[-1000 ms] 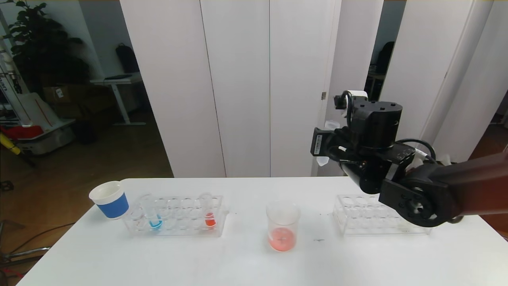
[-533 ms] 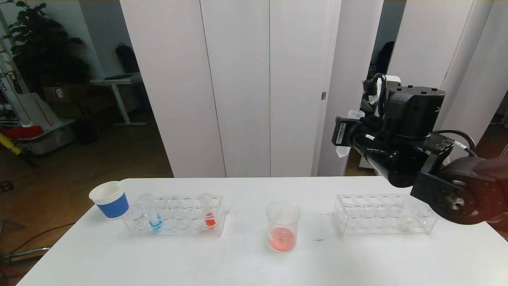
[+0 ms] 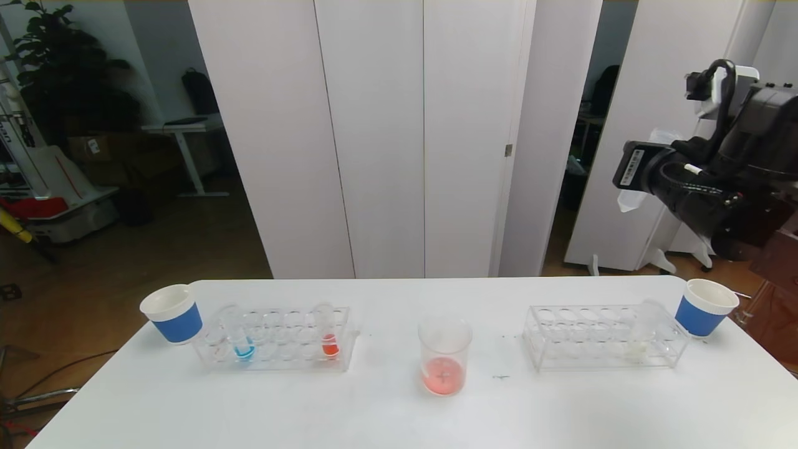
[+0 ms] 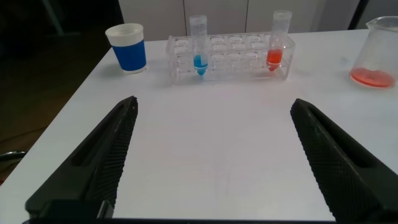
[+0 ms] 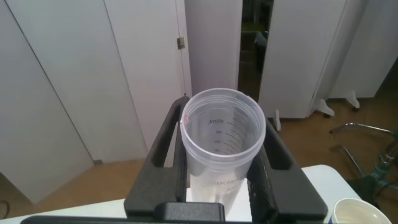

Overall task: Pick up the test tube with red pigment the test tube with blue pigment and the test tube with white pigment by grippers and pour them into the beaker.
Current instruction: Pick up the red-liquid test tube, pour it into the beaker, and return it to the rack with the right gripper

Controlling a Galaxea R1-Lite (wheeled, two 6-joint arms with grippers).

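Right gripper (image 5: 219, 163) up high at the right edge of the head frame, well above the table (image 3: 374, 411), its fingers clamped on an empty clear test tube (image 5: 221, 140); the wrist camera looks straight into the tube's open mouth, printed graduation marks visible on the inner wall. In the head view the tube's tapered tip (image 3: 629, 201) pokes out below the black wrist. Left gripper (image 4: 214, 158) low over the near-left part of the table, seen only in its own wrist view, both long fingers spread wide with nothing between them. Beaker (image 3: 444, 355) standing upright at table centre, lower middle of the head frame, a shallow layer of red-orange liquid in the bottom. Left rack (image 3: 274, 340) at lower left holds the test tube with blue pigment (image 3: 242, 340) and, a few slots to its right, a tube with red-orange bottom (image 3: 328, 337), both upright. Blue-sleeved paper cup (image 3: 173, 313) just beside that rack's left end. Right rack (image 3: 598, 340) at lower right carries the test tube with white pigment (image 3: 640, 337) near its right end; a second blue-sleeved cup (image 3: 704, 307) sits just beyond it.
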